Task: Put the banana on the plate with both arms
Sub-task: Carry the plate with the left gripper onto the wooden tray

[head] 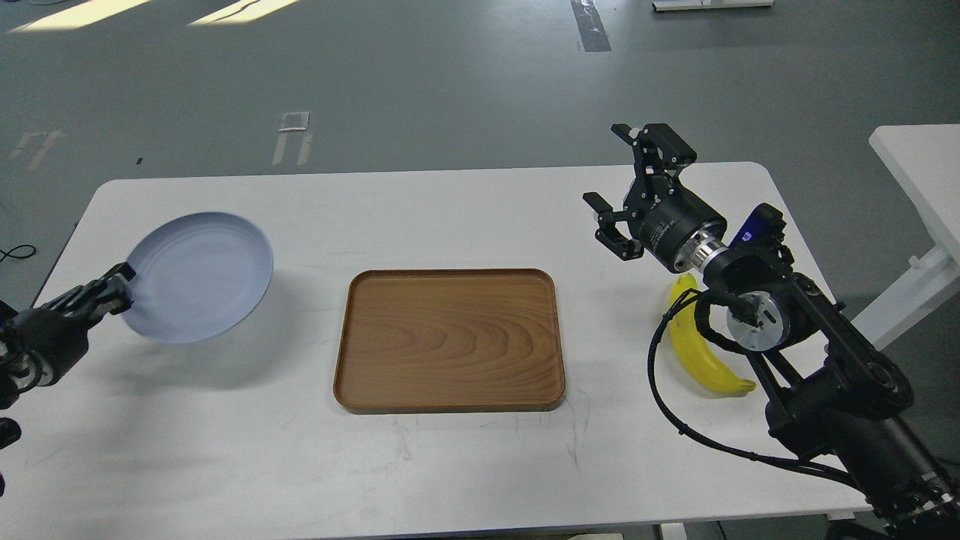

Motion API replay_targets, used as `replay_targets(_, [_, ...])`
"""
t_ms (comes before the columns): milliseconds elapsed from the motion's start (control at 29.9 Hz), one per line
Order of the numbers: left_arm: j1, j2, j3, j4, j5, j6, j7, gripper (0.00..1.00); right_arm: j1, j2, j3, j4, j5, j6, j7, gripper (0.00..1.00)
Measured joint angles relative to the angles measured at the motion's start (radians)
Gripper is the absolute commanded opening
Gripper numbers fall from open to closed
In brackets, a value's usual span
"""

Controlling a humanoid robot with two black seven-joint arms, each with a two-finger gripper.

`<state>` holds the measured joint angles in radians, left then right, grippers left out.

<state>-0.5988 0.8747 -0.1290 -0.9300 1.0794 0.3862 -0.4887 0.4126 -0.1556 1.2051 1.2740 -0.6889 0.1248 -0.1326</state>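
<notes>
The left claw (124, 289) pinches the near-left rim of the round, shallow, pale blue-lavender plate (199, 274), which it holds tilted above the white counter (450, 450), its shadow falling on the surface below. A hold on one edge only is the main risk: the plate may pivot or slip out, and if it is still tilted when fruit is placed on it, the fruit could slide off.

The curved bright yellow banana (701, 360) lies on the counter at the right, well apart from the plate, with the rectangular brown wooden tray (450, 337) between them. The right claw (626, 199) hangs released and empty above the counter, beyond the banana's far end, grasping nothing. Its wrist and black cable (660, 375) sit over and beside the banana, hiding part of it. In my judgement, a descent from this pose could nudge the fruit with the wrist or snag the cable, rolling it toward the counter's right edge. A smooth, curved banana may also twist in a two-finger pinch if taken off-centre.
</notes>
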Motion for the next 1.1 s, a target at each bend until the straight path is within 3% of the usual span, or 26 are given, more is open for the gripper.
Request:
replay_targets(167, [-0.081,-0.069,0.001,-0.135,0.128,0.012,0.0,0.0,0.0,0.0,0.0,0.014,0.0,-0.006,0.0,1.0])
replay_targets(401, [-0.193,-0.254,0.126,-0.138,0.182,0.01,0.0,0.0,-0.006,-0.005,0.012,0.028,0.0,-0.028,-0.001,1.0])
replay_targets(769, [-0.231,-0.551,0.268,0.149,0.184,0.018,0.0,0.0,-0.025,-0.002,0.034,0.033,0.0,-0.028,-0.001,1.0])
replay_targets(1103, [-0.22,-0.583,0.275,0.207,0.186,0.018,0.0,0.0,-0.029,-0.001,0.034,0.032,0.0,-0.028,0.0,1.0])
